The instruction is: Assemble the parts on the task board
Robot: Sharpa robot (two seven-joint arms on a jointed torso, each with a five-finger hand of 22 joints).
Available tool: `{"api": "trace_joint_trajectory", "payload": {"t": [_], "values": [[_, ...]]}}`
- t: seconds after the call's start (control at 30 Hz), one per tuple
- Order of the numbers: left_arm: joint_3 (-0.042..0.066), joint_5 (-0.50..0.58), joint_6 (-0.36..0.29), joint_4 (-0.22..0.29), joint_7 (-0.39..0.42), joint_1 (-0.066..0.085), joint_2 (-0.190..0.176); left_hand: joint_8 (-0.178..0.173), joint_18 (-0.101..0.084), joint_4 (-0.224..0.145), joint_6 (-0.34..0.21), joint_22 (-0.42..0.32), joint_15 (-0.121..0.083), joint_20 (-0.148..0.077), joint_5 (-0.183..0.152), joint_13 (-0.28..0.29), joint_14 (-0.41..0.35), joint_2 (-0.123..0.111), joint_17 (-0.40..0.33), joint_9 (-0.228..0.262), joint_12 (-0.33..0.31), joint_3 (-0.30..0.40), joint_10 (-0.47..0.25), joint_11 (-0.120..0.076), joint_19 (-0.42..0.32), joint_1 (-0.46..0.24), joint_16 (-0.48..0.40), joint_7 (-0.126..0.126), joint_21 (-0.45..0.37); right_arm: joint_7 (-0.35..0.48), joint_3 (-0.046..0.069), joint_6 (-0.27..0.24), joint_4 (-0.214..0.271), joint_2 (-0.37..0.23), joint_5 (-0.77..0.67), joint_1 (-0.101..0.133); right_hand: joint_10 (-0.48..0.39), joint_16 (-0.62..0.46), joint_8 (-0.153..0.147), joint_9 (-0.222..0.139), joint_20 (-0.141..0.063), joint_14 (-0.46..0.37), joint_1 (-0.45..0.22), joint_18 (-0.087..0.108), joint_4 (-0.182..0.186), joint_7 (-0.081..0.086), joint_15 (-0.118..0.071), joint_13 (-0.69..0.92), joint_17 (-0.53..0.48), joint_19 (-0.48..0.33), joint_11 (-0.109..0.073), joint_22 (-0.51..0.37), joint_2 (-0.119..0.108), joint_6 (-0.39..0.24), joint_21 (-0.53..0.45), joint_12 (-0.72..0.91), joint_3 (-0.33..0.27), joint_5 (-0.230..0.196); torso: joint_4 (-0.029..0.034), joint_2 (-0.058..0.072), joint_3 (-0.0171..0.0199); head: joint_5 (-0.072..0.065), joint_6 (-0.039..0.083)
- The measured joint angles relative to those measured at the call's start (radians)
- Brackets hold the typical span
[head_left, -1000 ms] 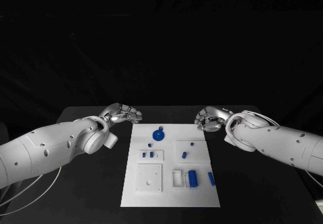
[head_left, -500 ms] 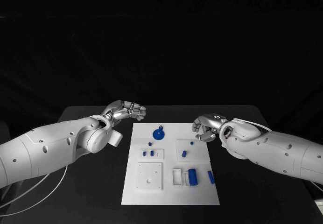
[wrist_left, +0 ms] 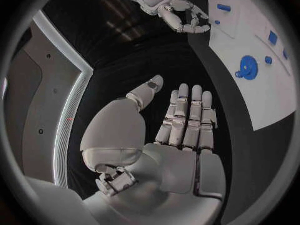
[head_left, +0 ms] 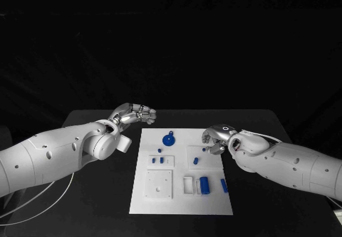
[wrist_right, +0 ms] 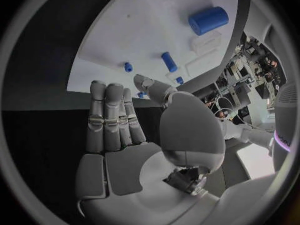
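Over the board's right edge, right hand: the silver right hand (head_left: 216,138) hangs just above the white plate's upper right part, fingers bent downward in the head view; from its own wrist the fingers (wrist_right: 107,119) lie straight and side by side, thumb set apart, nothing in the palm.
Off the board's top left corner, left hand: the left hand (head_left: 133,115) is raised over the black table (head_left: 85,197), jointed metal fingers (wrist_left: 187,116) straight and close together, thumb out to the side, holding nothing.
Arms: smooth white shells, each reaching in from its own side.
Task board: the task board (head_left: 178,207) is a flat, matte white rectangle in the middle of the table, with raised white square blocks on it.
Parts: a round blue disc (head_left: 169,139) lies near the far end; small blue pegs (head_left: 195,160) sit in the middle blocks; a blue cylinder (head_left: 204,184) and a slimmer blue bar (head_left: 224,185) lie at the near right.
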Motion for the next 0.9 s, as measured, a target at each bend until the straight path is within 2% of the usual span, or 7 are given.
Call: {"api": "trace_joint_trajectory", "payload": {"t": [0.17,0.4,0.47,0.6,0.67,0.73,0.9], "values": [[0.000,0.004,-0.003,0.004,0.007,0.000,0.001,0.000,0.000,0.000,0.000,0.000,0.000,0.000,0.000,-0.001,0.000,0.000,0.000,0.000,0.000,0.000,0.000,0.000,0.000,0.000,-0.004,0.000,0.000,-0.013,-0.005,0.001,-0.012,0.013,-0.016,-0.003,-0.009,0.000,-0.012,-0.007,0.001,0.007,0.003,0.000,0.004,0.013,0.004,-0.013,0.003,0.002,0.010,0.003,-0.003,-0.014,0.000,-0.021,0.004,-0.009,0.0003,0.000,-0.0001,0.001,-0.003],[0.000,0.013,-0.014,0.013,0.018,0.000,0.001,0.004,0.000,0.000,0.003,0.000,-0.003,0.000,0.000,-0.001,0.003,0.000,0.001,0.000,0.000,0.000,0.004,0.004,0.000,0.000,-0.004,0.004,0.000,-0.032,-0.013,0.005,-0.034,0.029,-0.035,-0.004,-0.014,0.017,-0.012,-0.014,-0.011,0.018,0.010,-0.006,0.008,0.014,0.011,-0.028,0.013,0.018,0.015,0.013,-0.010,-0.015,0.009,-0.036,0.008,-0.019,0.0001,0.000,-0.0003,0.001,-0.006],[0.000,0.015,-0.018,0.017,0.021,0.000,0.000,0.004,0.000,0.002,0.003,0.000,-0.001,0.000,0.000,-0.001,0.006,0.000,0.001,0.000,0.000,-0.002,0.004,0.004,0.000,0.000,-0.004,0.004,0.000,-0.035,-0.014,0.006,-0.039,0.034,-0.038,-0.008,-0.013,0.023,-0.012,-0.016,-0.015,0.025,0.010,-0.014,0.008,0.014,0.011,-0.031,0.015,0.021,0.016,0.017,-0.010,-0.015,0.015,-0.040,0.008,-0.019,0.0004,0.000,-0.0003,0.001,-0.008],[0.000,0.022,-0.025,0.026,0.027,0.000,-0.002,0.004,0.000,0.003,0.007,0.000,0.000,0.000,0.000,-0.001,0.007,0.000,0.003,0.000,0.004,-0.003,0.007,0.007,0.000,0.000,-0.004,0.007,-0.004,-0.037,-0.016,0.006,-0.055,0.043,-0.041,-0.023,-0.001,0.026,-0.012,-0.017,-0.016,0.028,0.010,-0.016,0.013,0.014,0.007,-0.031,0.017,0.027,0.013,0.021,-0.010,-0.014,0.017,-0.040,0.013,-0.020,0.0007,0.001,-0.0002,0.006,-0.009],[0.000,0.025,-0.028,0.028,0.029,0.000,-0.004,0.004,0.000,0.003,0.007,0.000,0.000,0.000,0.000,-0.002,0.007,0.000,0.003,0.000,0.004,-0.003,0.007,0.007,0.000,0.000,-0.004,0.007,-0.004,-0.038,-0.017,0.005,-0.061,0.046,-0.042,-0.028,0.010,0.031,-0.012,-0.017,-0.016,0.031,0.010,-0.016,0.014,0.008,0.005,-0.031,0.020,0.030,0.010,0.023,-0.010,-0.009,0.021,-0.040,0.014,-0.027,0.0006,0.001,0.0002,0.009,-0.012],[0.000,0.028,-0.031,0.029,0.031,0.000,-0.004,0.004,0.000,0.003,0.007,0.000,0.000,0.000,0.000,-0.002,0.007,0.000,0.003,0.000,0.004,-0.003,0.007,0.007,0.000,0.000,-0.004,0.007,-0.004,-0.038,-0.017,0.004,-0.065,0.048,-0.043,-0.029,0.024,0.032,-0.008,-0.017,-0.016,0.036,0.010,-0.016,0.018,0.001,0.001,-0.030,0.022,0.034,0.005,0.026,-0.010,-0.001,0.023,-0.038,0.018,-0.028,0.0004,0.002,0.0004,0.012,-0.014],[0.000,0.032,-0.037,0.030,0.033,0.000,-0.006,0.004,0.000,0.003,0.004,0.000,-0.004,0.000,0.000,-0.002,0.010,0.000,0.004,0.000,0.004,-0.003,0.007,0.007,0.000,0.000,-0.004,0.010,-0.004,-0.038,-0.016,-0.002,-0.068,0.053,-0.043,-0.029,0.036,0.037,-0.006,-0.017,-0.018,0.041,0.010,-0.019,0.021,0.001,-0.001,-0.027,0.026,0.036,0.000,0.029,-0.010,0.006,0.028,-0.035,0.021,-0.031,-0.0003,0.003,0.0016,0.017,-0.019]]}}
